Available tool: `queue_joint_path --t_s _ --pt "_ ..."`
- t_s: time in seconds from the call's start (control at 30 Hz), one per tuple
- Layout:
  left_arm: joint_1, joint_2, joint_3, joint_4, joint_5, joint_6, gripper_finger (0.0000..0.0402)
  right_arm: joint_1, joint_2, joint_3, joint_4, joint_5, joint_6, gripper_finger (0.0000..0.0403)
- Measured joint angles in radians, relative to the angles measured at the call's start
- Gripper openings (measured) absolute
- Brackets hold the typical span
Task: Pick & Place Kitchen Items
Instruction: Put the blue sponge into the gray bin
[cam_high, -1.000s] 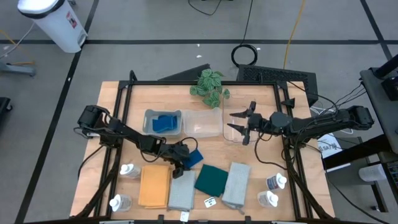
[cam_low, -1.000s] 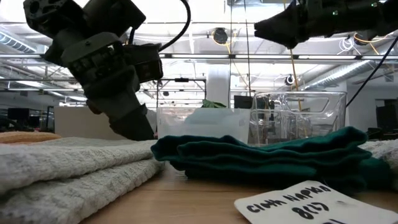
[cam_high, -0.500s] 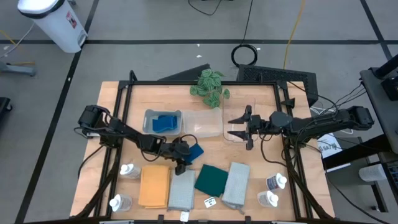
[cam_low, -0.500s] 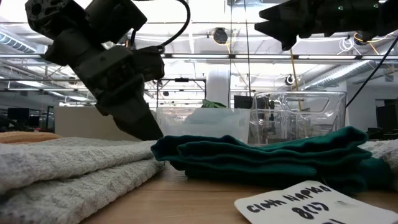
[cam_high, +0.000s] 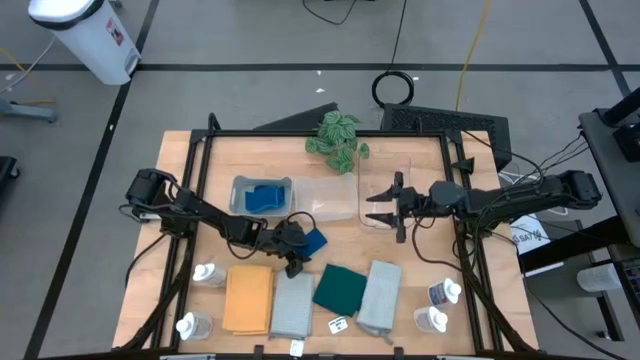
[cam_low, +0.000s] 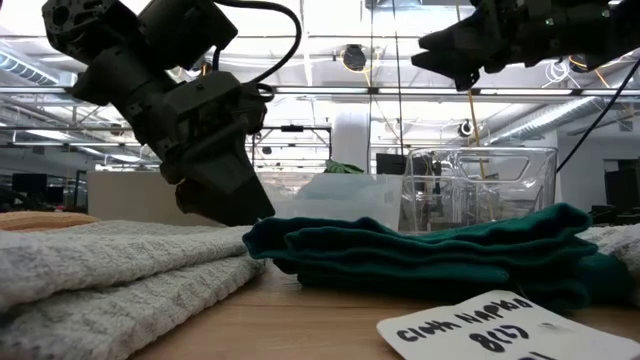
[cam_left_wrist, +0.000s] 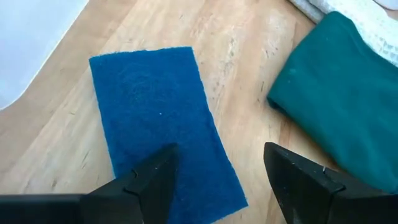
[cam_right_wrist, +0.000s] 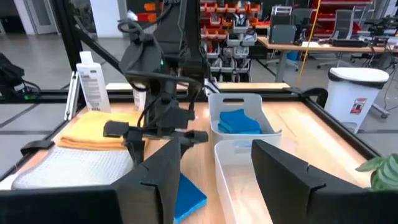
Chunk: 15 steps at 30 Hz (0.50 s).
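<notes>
A flat blue rectangular sponge (cam_left_wrist: 163, 128) lies on the pale wooden surface (cam_left_wrist: 242, 74) in the left wrist view, running from the frame's upper left toward its lower middle. The left gripper (cam_left_wrist: 214, 174) hangs over the sponge's near end with its jaws spread apart, holding nothing; a folded dark green cloth (cam_left_wrist: 339, 93) fills the right of that frame, clear of the sponge.

The high view places this just left of the frame's middle: the same sponge (cam_high: 315, 243) shows beside the left gripper (cam_high: 293, 262), directly above a row of folded cloths along the lower part of the surface: orange (cam_high: 248, 298), pale grey-blue (cam_high: 293, 305), dark green (cam_high: 340, 288) and a second pale grey-blue one (cam_high: 380, 295). This view also shows the small white squeeze bottles, two at lower left (cam_high: 205, 274) and two at lower right (cam_high: 443, 292), and more blue sponges (cam_high: 264, 197) inside a pale grey rectangular plastic bin (cam_high: 240, 186).

The right gripper (cam_high: 385, 205) hovers right of centre over a clear bin (cam_high: 372, 222), jaws apart and empty.

The low view hides the sponge behind the cloths, yet shows a white handwritten card (cam_low: 480, 325) at lower right. The right wrist view shows the binned sponges (cam_right_wrist: 239, 121) near mid-frame.
</notes>
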Motion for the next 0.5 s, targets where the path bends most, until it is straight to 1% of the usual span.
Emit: queue_joint_path --t_s 0.13,0.5 --pt "0.000 0.000 0.000 0.003 -0.035 -0.003 0.0246 0.000 0.000 0.000 -0.011 0.000 0.000 0.0171" --pt "0.001 0.000 0.000 0.044 -0.044 0.024 0.0246 0.000 0.000 0.000 -0.010 0.000 -0.016 0.0171"
